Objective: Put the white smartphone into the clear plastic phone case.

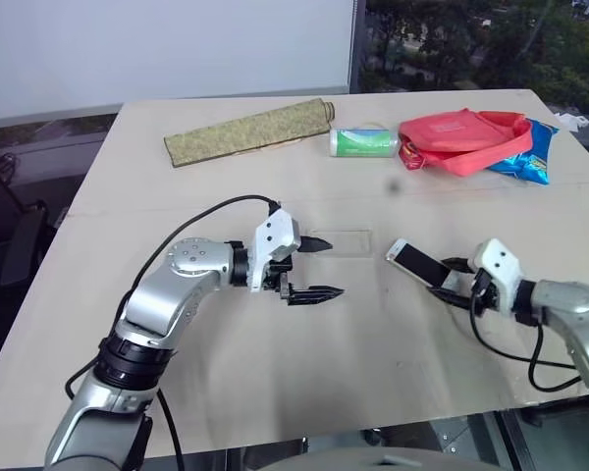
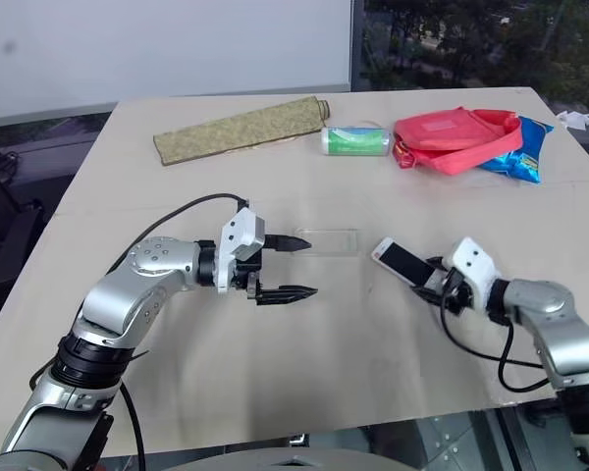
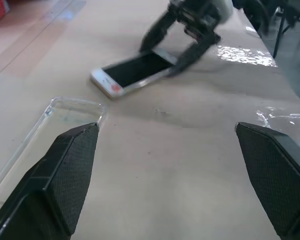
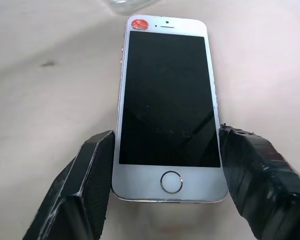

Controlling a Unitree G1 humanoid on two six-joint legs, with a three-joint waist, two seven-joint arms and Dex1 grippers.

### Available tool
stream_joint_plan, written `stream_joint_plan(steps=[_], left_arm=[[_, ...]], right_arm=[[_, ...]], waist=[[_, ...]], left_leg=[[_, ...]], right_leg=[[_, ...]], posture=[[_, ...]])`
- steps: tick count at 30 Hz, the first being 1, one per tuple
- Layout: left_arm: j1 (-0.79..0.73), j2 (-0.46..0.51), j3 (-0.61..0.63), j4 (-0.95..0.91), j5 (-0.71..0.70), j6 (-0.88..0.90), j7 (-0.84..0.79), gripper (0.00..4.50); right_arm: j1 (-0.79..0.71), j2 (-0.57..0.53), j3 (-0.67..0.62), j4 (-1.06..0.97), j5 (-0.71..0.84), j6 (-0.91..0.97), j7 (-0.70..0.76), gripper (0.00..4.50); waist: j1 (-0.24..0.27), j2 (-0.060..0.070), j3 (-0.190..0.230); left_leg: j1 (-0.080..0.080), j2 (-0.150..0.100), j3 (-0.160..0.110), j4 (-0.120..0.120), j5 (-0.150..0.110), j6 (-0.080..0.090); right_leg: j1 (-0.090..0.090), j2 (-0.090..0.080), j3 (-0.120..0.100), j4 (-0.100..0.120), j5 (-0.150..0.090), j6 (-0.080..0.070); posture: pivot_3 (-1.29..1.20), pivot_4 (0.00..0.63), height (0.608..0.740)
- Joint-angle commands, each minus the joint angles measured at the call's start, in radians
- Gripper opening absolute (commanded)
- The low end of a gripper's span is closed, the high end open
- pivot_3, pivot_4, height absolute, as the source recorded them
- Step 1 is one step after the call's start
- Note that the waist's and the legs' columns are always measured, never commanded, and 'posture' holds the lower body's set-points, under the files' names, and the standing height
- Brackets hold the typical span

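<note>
Right wrist view: the white smartphone with a dark glossy screen, a round home button and a small red sticker at its far end is seen clamped by its long edges between the two black fingers of the right hand, near the button end. From the head views the phone is seen tilted, its gripped end low over the pale beige surface; whether that end touches the surface cannot be told. The clear, thin plastic phone case with rounded corners and a low rim is seen lying flat on the surface, just beside the phone's far end and apart from it. The left hand is held with its fingers spread wide and nothing between them, one fingertip over the near end of the case and the other nearer the robot. At the far side of the surface, well apart from the hands, a rolled olive-green cloth mat, a green-and-white cylindrical packet, a red fabric pouch and a blue crinkled snack bag are laid in a row.
</note>
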Motion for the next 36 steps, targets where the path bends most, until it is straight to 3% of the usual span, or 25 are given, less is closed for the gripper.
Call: stream_joint_plan(steps=[1, 8, 13, 16, 21, 25, 36], left_arm=[[-0.017, 0.008, 0.026, -0.018, -0.003, -0.016, 0.008, 4.50], [-0.037, 0.016, 0.069, -0.001, -0.008, -0.002, 0.040, 4.50], [-0.087, 0.039, 0.086, 0.103, 0.022, -0.017, 0.043, 4.50], [-0.119, 0.031, 0.102, 0.150, 0.009, -0.024, 0.033, 3.70], [-0.150, 0.009, 0.083, 0.199, 0.029, -0.057, 0.027, 1.34], [-0.188, -0.040, 0.052, 0.247, 0.044, -0.072, 0.022, 0.13], [-0.273, -0.167, -0.052, 0.481, 0.154, -0.185, -0.013, 0.05]], right_arm=[[-0.096, -0.045, -0.041, 0.000, 0.057, -0.010, 0.106, 2.76], [-0.405, -0.049, 0.096, 0.149, -0.028, -0.122, 0.298, 2.76], [-0.623, 0.049, 0.250, 0.389, -0.167, -0.295, 0.397, 2.76], [-0.728, 0.140, 0.312, 0.540, -0.228, -0.369, 0.421, 2.76], [-0.830, 0.239, 0.360, 0.708, -0.300, -0.450, 0.429, 2.76], [-0.886, 0.286, 0.370, 0.805, -0.345, -0.470, 0.413, 2.76], [-0.871, 0.278, 0.361, 0.788, -0.371, -0.465, 0.459, 2.76]], waist=[[0.000, 0.001, 0.000], [-0.015, 0.003, 0.003], [-0.017, 0.003, 0.003], [-0.017, 0.003, 0.004], [-0.014, 0.003, 0.004], [-0.014, 0.004, 0.004], [-0.017, 0.004, 0.004]], left_leg=[[-0.001, 0.000, -0.001, -0.001, 0.000, 0.000], [-0.002, 0.001, -0.001, -0.002, -0.001, 0.001], [-0.001, 0.001, 0.000, -0.002, -0.001, 0.001], [-0.002, 0.001, 0.000, -0.002, -0.001, 0.001], [-0.006, 0.000, -0.001, -0.002, 0.000, 0.000], [-0.016, -0.002, -0.002, -0.002, 0.002, -0.005], [-0.016, -0.002, -0.002, -0.001, 0.002, -0.004]], right_leg=[[-0.001, 0.000, 0.000, 0.000, 0.001, -0.001], [-0.003, 0.002, 0.000, 0.000, 0.002, -0.003], [-0.002, 0.002, 0.000, 0.000, 0.001, -0.002], [-0.003, 0.002, 0.000, 0.000, 0.003, -0.004], [-0.007, 0.001, 0.000, 0.002, 0.005, -0.001], [-0.016, -0.002, -0.002, 0.002, 0.006, -0.001], [-0.016, -0.002, -0.002, 0.003, 0.006, -0.001]], posture=[[0.00, 0.150, 0.740], [0.00, 0.150, 0.740], [0.00, 0.150, 0.740], [0.00, 0.150, 0.740], [0.00, 0.150, 0.740], [0.00, 0.150, 0.740], [0.00, 0.150, 0.740]])
